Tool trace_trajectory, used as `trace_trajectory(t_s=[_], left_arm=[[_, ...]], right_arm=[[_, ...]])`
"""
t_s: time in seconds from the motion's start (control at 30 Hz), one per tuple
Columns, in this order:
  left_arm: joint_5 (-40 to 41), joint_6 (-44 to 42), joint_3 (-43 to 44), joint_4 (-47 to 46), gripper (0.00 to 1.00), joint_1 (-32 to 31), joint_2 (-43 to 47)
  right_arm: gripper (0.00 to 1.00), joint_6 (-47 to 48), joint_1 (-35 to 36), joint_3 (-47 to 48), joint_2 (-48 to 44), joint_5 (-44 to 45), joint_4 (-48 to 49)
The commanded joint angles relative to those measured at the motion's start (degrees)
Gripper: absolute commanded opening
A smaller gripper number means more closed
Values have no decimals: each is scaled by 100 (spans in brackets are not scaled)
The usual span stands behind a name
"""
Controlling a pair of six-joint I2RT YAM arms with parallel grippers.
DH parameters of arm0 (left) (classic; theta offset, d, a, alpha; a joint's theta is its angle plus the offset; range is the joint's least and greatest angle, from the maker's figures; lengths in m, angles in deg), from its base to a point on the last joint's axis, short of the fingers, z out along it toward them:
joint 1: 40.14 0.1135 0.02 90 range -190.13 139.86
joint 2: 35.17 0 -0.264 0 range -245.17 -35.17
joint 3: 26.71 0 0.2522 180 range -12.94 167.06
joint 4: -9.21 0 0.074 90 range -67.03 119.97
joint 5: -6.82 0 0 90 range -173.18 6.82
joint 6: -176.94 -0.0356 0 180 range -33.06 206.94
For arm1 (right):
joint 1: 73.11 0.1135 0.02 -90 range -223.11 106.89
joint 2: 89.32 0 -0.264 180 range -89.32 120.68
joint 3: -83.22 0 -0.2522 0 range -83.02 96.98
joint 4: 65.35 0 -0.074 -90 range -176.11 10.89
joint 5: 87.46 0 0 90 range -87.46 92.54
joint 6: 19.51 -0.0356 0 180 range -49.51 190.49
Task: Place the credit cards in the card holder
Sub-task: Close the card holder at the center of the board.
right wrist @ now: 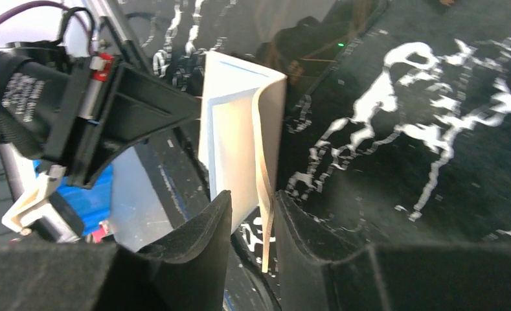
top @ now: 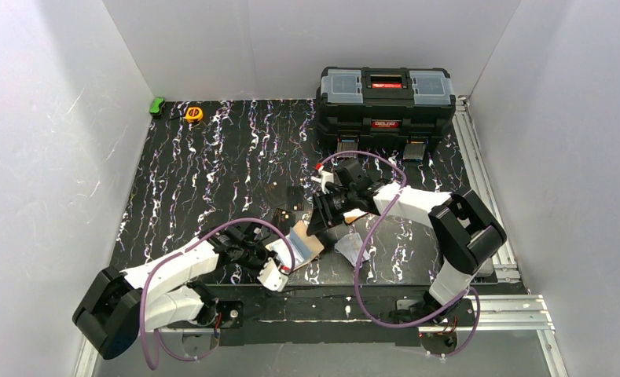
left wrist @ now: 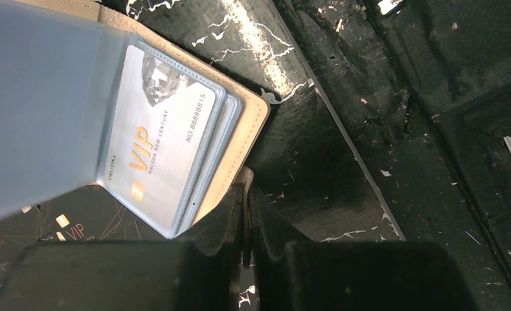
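Note:
The cream-beige card holder [top: 305, 245] is held open between both grippers near the table's front middle. In the left wrist view its beige rim [left wrist: 249, 123] frames clear sleeves, and a silver-white VIP card [left wrist: 155, 142] sits in one sleeve. My left gripper [top: 279, 265] [left wrist: 247, 220] is shut on the holder's edge tab. My right gripper [top: 323, 223] [right wrist: 252, 220] is closed around the holder's upright cover flap [right wrist: 239, 129], with the thin beige flap against one finger. A pale card [top: 354, 247] lies on the table right of the holder. An orange-yellow card shows partly beside my right gripper.
A big black toolbox [top: 385, 98] stands at the back right. A yellow tape measure [top: 194, 114] and a green object [top: 157, 106] lie at the back left. Dark cards [top: 295, 196] lie behind the holder, and a black VIP card [left wrist: 78, 223] lies under it.

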Motion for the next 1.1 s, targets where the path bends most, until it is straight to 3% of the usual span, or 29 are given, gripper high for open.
trace_trajectory(t_s=[0.0, 0.3, 0.5, 0.6, 0.67, 0.8, 1.07], left_arm=[[-305, 10, 56, -263, 3, -19, -50], [-318, 302, -179, -719, 5, -20, 140], [-312, 550, -235, -715, 22, -20, 410], [-305, 570, -291, -597, 22, -23, 587], [-279, 574, -356, -543, 22, -20, 701], [-300, 475, -450, -458, 22, -23, 853], [-333, 362, -414, -444, 22, -22, 674]], right_arm=[[37, -51, 278, 371, -82, -683, 58], [43, 557, 772, 1451, 767, -1634, -921], [45, 604, 811, 1593, 1155, -1649, -1103], [44, 621, 800, 1666, 1386, -1697, -1249], [44, 675, 722, 1654, 1186, -1373, -1351], [55, 444, 371, 1470, 512, -281, -1427], [64, 372, -211, 716, -316, 386, -1310]])
